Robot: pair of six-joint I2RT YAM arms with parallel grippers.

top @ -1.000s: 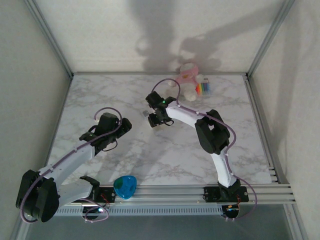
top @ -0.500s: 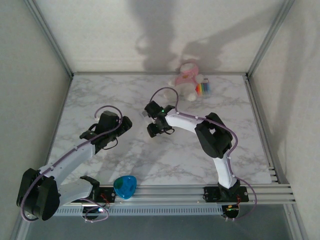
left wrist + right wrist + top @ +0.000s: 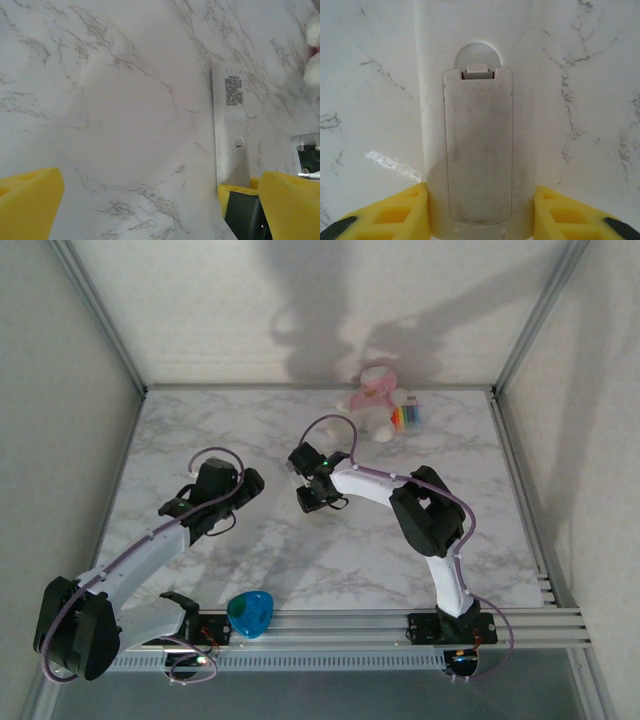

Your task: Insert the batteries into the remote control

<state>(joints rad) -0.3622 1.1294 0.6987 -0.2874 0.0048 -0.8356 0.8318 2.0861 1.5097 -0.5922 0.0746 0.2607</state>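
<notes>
**Clerk:** Item one, the surface?

**Checker:** Marble-patterned tabletop (image 3: 200,430), white with grey veins, walled on three sides.

**Clerk:** Item two, the remote control?

**Checker:** Remote control (image 3: 477,45): one, slim and white-grey, lying flat near the middle of the tabletop with its back facing up. The battery cover (image 3: 479,150) is seated in its recess, with a small latch under a half-round notch at its far end. In the left wrist view, a printed label shows on the remote's far end.

**Clerk:** Item three, the right tool?

**Checker:** Right tool (image 3: 479,212): clamped across the near end of the remote. Its yellow fingers (image 3: 400,212) press against the remote's two long edges.

**Clerk:** Item four, the left tool?

**Checker:** Left tool (image 3: 160,200): jaws spread wide, with nothing between them but bare tabletop. The remote lies ahead of it, toward its right-hand finger, apart from it.

**Clerk:** Sundries?

**Checker:** Plush toy (image 3: 372,403), pink and white, at the far edge. A rainbow-striped item (image 3: 405,417) lies just beside it on the right. A blue rounded object (image 3: 250,613) sits at the near rail, between the two arm bases.
</notes>
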